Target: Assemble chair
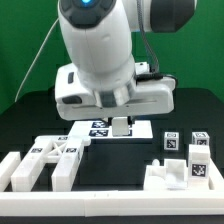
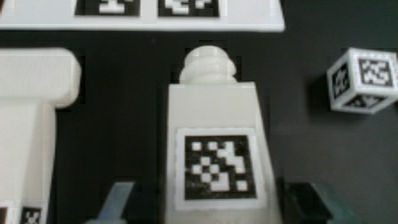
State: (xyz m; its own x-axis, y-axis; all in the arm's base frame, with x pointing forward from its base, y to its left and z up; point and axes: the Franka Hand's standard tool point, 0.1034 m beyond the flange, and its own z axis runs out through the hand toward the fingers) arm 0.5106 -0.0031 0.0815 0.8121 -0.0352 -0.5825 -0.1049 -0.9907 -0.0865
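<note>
Assembly looks barely begun: most white plastic tagged chair pieces (image 1: 52, 160) lie loose on the black desk (image 1: 118, 162), only one leg joined to the seat. The claw (image 2: 214, 200) stands with jaws closed on 1 white knob-ended plastic bar (image 2: 217, 120), holding it above the desk. The other joints remain.

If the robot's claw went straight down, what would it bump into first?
Most likely the black desk, which lies under the tagged white bar held between its fingers. How far below is hard to tell.
</note>
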